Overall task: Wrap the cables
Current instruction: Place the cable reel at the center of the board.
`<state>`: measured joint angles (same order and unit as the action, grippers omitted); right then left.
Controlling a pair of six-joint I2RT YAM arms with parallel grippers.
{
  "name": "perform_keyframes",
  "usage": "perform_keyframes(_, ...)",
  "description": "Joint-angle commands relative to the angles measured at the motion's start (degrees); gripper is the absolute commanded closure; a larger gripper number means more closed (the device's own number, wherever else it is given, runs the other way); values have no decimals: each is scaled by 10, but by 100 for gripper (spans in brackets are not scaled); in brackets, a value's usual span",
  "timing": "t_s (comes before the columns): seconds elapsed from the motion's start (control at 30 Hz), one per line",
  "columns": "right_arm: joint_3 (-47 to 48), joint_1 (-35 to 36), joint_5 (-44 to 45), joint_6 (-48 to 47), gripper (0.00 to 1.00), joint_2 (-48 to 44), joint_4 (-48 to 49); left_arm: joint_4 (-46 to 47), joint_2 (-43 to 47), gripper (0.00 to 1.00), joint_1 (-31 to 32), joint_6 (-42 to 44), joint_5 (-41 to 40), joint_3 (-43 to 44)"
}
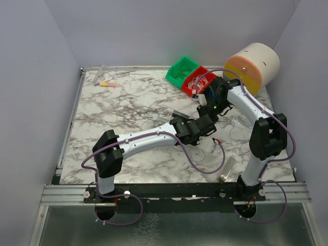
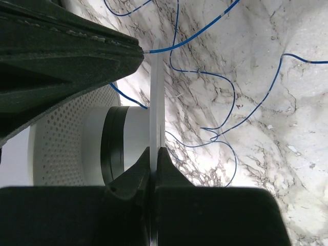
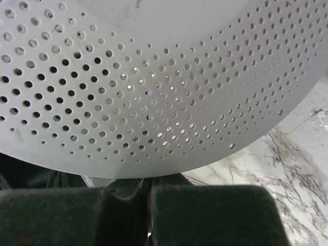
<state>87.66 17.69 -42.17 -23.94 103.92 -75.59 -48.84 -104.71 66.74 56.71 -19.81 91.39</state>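
Note:
The cables (image 2: 225, 97) are hair-thin dark wires, bluish in the left wrist view, lying in loose loops on the marble; in the top view faint strands (image 1: 146, 110) cross the table's middle. A white spool has a perforated flange (image 2: 66, 138), a white hub with a black band (image 2: 111, 148) and a thin flange (image 2: 157, 92) seen edge-on. My left gripper (image 2: 155, 151) (image 1: 207, 123) is shut on that thin flange's rim. My right gripper (image 3: 145, 185) (image 1: 214, 108) is shut just below the perforated flange (image 3: 154, 87); a cable shows between its fingers. This cable passes the thin flange near its top.
A green bin (image 1: 181, 72) and a red bin (image 1: 199, 80) holding white wire rings stand at the back. A large beige and orange cylinder (image 1: 252, 64) lies at the back right. A pink and yellow item (image 1: 107, 83) lies far left. A clear tube (image 1: 228, 169) rests near the front edge.

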Motion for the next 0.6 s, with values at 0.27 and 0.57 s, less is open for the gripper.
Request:
perform_keyframes(0.27,-71,12,-42,55,99,-45,131,108,4,100,19,-30,25,56)
perform_keyframes(0.57,-93,-10,25,88,100,-116,200,131,22,100,-15,-54,26,3)
